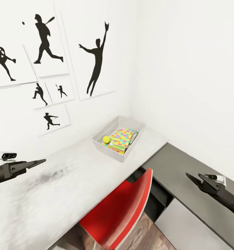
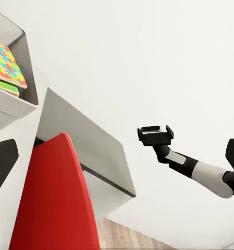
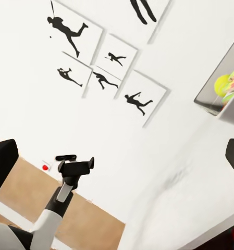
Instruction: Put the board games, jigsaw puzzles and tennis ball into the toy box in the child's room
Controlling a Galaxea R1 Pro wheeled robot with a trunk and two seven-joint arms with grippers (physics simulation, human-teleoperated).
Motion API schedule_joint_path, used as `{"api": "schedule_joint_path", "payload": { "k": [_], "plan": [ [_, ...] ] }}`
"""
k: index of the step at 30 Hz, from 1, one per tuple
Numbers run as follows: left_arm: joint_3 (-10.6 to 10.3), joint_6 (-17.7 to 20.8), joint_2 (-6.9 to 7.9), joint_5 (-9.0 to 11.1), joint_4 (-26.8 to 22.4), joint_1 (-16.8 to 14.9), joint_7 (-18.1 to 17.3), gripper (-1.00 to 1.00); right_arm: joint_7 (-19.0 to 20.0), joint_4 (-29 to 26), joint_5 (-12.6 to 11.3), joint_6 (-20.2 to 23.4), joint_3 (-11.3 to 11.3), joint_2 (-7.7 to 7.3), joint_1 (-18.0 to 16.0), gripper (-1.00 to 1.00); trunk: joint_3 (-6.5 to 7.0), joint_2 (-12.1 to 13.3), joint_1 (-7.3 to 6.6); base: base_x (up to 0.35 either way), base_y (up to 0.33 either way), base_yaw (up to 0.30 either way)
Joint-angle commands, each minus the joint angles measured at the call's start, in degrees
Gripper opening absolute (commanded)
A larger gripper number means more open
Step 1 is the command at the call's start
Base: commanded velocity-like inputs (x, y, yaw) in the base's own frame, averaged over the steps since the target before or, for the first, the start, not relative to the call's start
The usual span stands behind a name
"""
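On the far end of the table (image 1: 61, 184), close to the wall corner, stands the toy box (image 1: 131, 150), and inside it lie a jigsaw puzzle (image 1: 121, 138) on top of some flat boxes and the tennis ball (image 1: 106, 139) beside them. Both arms hang low and apart over the desk: the left gripper (image 1: 40, 161) is open with nothing in it, and the right gripper (image 1: 190, 176) is also open and carries nothing. How many toys are stacked in the box I cannot count, so my judgement is that the loading is far along or finished. Next the robot should check the stack, and fetch any game that is missing.
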Motion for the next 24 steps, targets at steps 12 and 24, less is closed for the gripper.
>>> {"api": "schedule_joint_path", "payload": {
  "k": [12, 24],
  "plan": [
    [0.0, 0.6, 0.02, 0.0, 0.0, 0.0, -0.2, 1.00, 0.1, 0.1, -0.5, 0.6, 0.4, -0.09, -0.1, 1.00, 0.59, -0.1, 0.03, -0.018, 0.068, -0.238],
    [0.0, 0.6, 0.08, 0.0, 0.0, 0.0, -0.2, 1.00, 0.1, 0.3, -0.5, 0.6, 0.4, -0.08, -0.1, 1.00, 1.29, -0.1, 0.03, -0.168, 0.001, -0.239]
  ]
}}
